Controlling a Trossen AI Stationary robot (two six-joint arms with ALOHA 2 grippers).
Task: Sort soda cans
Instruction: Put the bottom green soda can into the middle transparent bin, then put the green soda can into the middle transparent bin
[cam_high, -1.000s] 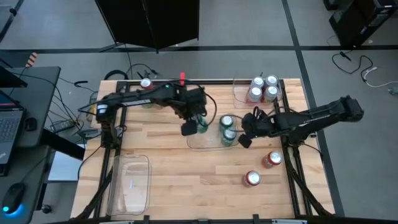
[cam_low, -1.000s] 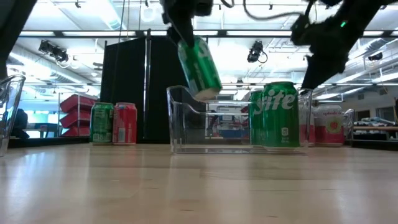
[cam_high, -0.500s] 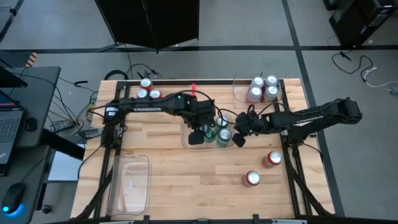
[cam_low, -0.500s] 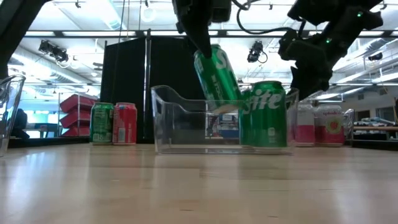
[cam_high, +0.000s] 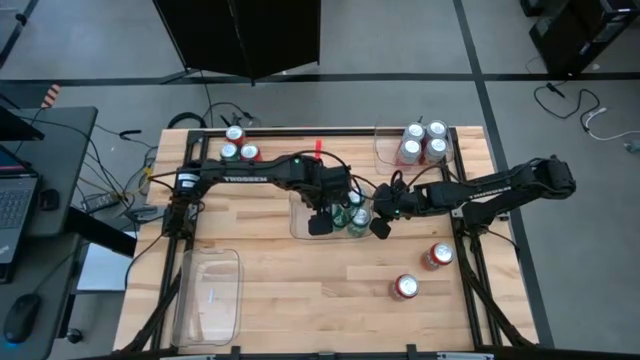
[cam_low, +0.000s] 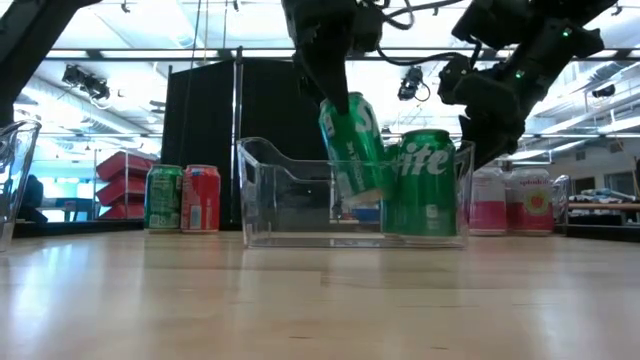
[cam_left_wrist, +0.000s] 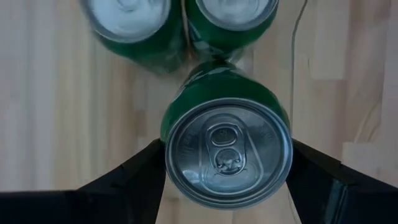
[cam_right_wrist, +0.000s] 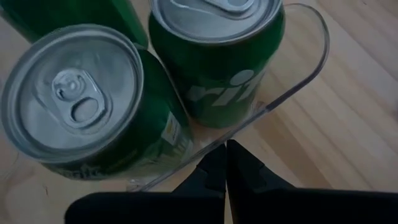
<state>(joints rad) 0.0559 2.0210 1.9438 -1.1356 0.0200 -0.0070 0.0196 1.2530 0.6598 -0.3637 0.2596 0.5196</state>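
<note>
A clear bin (cam_high: 300, 215) stands mid-table with two green soda cans (cam_high: 361, 208) upright at its right end. My left gripper (cam_high: 336, 212) hangs over it, shut on a third green can (cam_low: 352, 150) whose lower end is inside the bin's walls. My right gripper (cam_right_wrist: 225, 154) is shut, its tips at the bin's right end wall (cam_right_wrist: 283, 93). The low view shows one standing can (cam_low: 425, 182) beside the tilted one. My left gripper pinches the green can's side wall just below its top rim (cam_left_wrist: 166, 146) between its two fingers (cam_left_wrist: 140, 171), coming from above. The can hangs tilted, silver top up, its lower end inside the bin and above the floor. My right gripper has its shut fingertips against the outside of the bin's curved end wall, near the rim (cam_right_wrist: 214, 148). It comes from the table's right, slanting down. The bin rests flat on the table.
A red and two more cans (cam_high: 238, 146) stand at the far left. A bin with silver-white cans (cam_high: 420, 142) sits at the far right. Two red cans (cam_high: 437, 256) (cam_high: 405, 287) stand near the right. An empty clear bin (cam_high: 208, 295) is near left.
My left gripper has gone down and toward the table's right with the tilted green can, bringing its lower end inside the bin. My shut right gripper has moved toward the table's left, and the bin with its two cans has slid left.
</note>
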